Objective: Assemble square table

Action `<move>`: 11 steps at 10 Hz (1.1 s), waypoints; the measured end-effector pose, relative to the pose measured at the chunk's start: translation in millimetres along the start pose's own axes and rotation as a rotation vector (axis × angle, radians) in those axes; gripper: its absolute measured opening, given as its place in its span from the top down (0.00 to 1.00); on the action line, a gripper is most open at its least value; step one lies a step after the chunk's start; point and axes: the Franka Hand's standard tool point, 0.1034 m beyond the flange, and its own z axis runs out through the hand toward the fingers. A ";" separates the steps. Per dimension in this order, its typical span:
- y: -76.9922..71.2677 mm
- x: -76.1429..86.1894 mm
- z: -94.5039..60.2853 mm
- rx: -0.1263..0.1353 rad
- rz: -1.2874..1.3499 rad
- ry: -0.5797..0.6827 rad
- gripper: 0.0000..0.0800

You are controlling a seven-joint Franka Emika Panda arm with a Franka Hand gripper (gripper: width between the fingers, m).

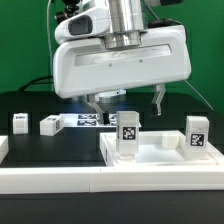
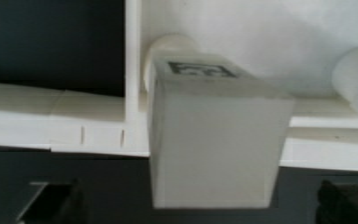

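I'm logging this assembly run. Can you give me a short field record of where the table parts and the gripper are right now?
gripper: open, holding nothing, above the near leg
near leg: upright at the square tabletop, tag visible
second leg: upright, toward the exterior view's right
loose legs: two, on the black surface at the exterior view's left
square tabletop: lying flat, two legs standing in it
marker board: behind, flat
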 end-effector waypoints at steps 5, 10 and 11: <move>4.2 -6.4 6.6 0.001 -0.024 -0.005 0.19; -12.6 -4.7 2.8 -0.015 0.118 -0.013 0.19; -12.2 -5.3 3.4 -0.022 0.112 -0.015 0.19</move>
